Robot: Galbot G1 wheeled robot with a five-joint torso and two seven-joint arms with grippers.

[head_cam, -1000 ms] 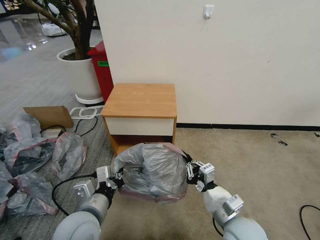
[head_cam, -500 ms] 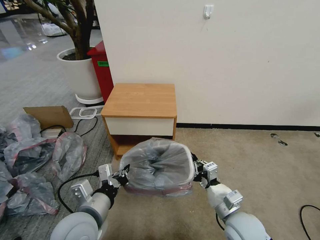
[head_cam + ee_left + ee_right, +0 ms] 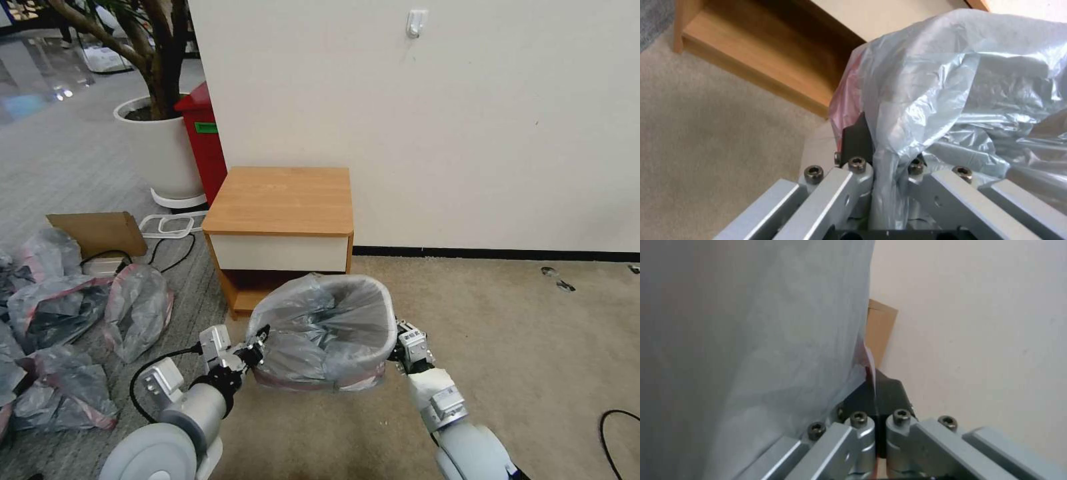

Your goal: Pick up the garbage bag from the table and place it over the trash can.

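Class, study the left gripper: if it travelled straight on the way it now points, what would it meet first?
The left gripper, shut on the garbage bag, points at the trash can under the plastic. It would likely press straight into that bagged side; depth is uncertain.

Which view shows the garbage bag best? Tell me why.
Head view: the whole garbage bag shows, mouth open, stretched between both tools. Left wrist view shows crumpled film pinched in its tool; right wrist view shows one flat grey side.
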